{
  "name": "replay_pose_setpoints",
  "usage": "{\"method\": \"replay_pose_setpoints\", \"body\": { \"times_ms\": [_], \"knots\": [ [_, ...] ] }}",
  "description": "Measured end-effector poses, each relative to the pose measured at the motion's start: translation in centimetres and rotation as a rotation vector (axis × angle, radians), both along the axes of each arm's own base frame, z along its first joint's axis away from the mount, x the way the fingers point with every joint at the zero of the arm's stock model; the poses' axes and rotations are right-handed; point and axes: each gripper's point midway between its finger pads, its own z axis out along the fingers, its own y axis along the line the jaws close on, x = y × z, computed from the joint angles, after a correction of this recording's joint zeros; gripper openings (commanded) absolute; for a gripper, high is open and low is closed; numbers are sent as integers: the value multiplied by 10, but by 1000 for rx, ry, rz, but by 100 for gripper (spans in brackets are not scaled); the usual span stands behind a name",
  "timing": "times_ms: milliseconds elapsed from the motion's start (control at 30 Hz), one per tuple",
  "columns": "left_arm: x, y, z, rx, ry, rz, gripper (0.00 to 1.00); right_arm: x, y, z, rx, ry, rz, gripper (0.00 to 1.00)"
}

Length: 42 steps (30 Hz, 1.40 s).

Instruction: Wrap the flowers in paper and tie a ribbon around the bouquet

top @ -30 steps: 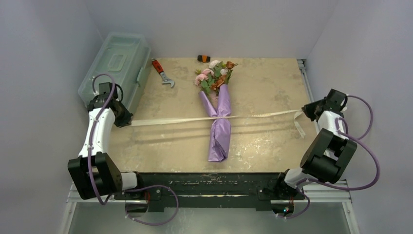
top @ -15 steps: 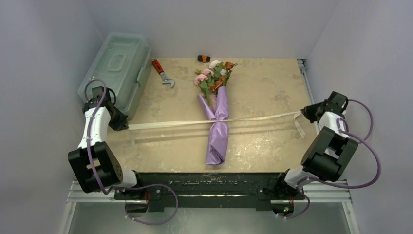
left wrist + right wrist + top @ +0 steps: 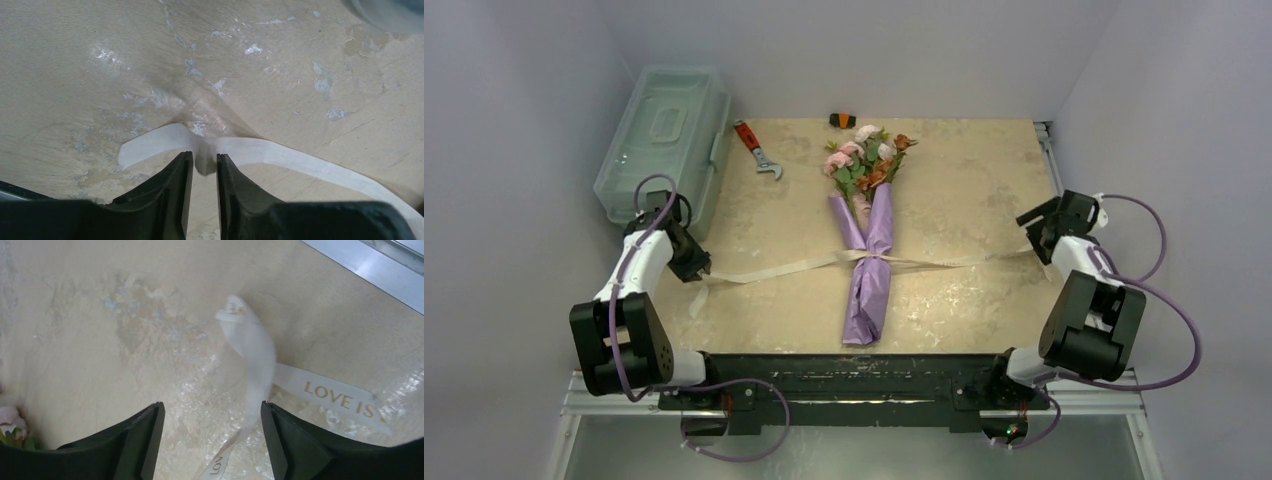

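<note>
Where the ribbon (image 3: pixel 257 356) ran taut, it now sags; right tool (image 3: pixel 211 408) released, left tool (image 3: pixel 204 157) grip unclear.

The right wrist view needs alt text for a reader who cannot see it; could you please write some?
The right gripper stands wide open over a beige table, a cream ribbon printed "LOVE IS" in gold running loose between its black fingers. A pink bloom shows at the lower left edge, a metal rail at the upper right.

Robot lab test cell, plain white walls (image 3: pixel 864 50) boxing a beige table (image 3: pixel 974 170), toolbox (image 3: pixel 667 135) at ten o'clock, wrench (image 3: pixel 757 149) at eleven.
</note>
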Motion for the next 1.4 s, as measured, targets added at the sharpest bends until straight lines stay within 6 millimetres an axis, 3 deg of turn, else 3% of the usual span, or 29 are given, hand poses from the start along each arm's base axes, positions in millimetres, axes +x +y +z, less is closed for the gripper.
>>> {"method": "replay_pose_setpoints", "body": {
  "times_ms": [100, 367, 567, 633, 767, 967, 1100, 1233, 1400],
  "knots": [
    [1, 0, 4, 10, -14, -26, 47, 5, 21, 10, -52, 11, 85, 87],
    [2, -3, 19, 60, -38, -77, 73, 23, 85, 39, -206, 14, 393, 84],
    [3, -24, 19, 84, -32, -178, 75, 14, 145, 47, -303, -6, 757, 84],
    [6, -36, 21, 85, -41, -232, 75, 6, 169, 44, -365, -1, 919, 84],
    [11, -58, 25, 82, -63, -315, 75, -15, 197, 29, -470, 13, 1210, 86],
    [15, -87, 27, 79, -80, -420, 73, -35, 203, 9, -649, 68, 1596, 90],
    [13, -100, 26, 78, -82, -468, 71, -44, 207, -14, -634, 120, 1785, 91],
    [11, -108, 27, 76, -84, -494, 71, -47, 207, -34, -611, 168, 1863, 89],
    [11, -109, 28, 78, -91, -497, 70, -40, 204, -39, -654, 169, 1870, 86]
  ]
}}
